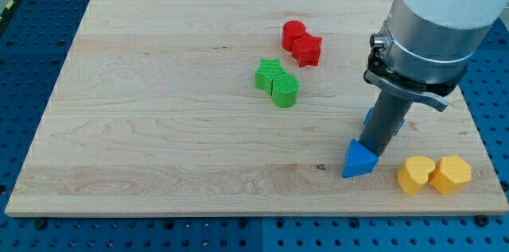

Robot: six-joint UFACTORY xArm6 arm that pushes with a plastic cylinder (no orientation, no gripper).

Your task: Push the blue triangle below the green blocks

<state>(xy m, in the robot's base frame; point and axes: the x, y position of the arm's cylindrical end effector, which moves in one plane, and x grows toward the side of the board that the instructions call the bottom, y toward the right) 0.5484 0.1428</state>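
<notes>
The blue triangle (359,160) lies on the wooden board (159,125) at the lower right. My tip (371,149) touches the triangle's upper right side. Two green blocks sit together near the middle: a green star (268,72) and a green cylinder (285,89) just below and right of it. The blue triangle lies below and to the right of the green blocks. Another blue block (371,114) shows partly behind the rod, its shape hidden.
A red cylinder (293,34) and a red star (308,48) sit together above the green pair. A yellow heart-like block (416,174) and a yellow hexagon (451,174) lie at the lower right, close to the board's bottom edge.
</notes>
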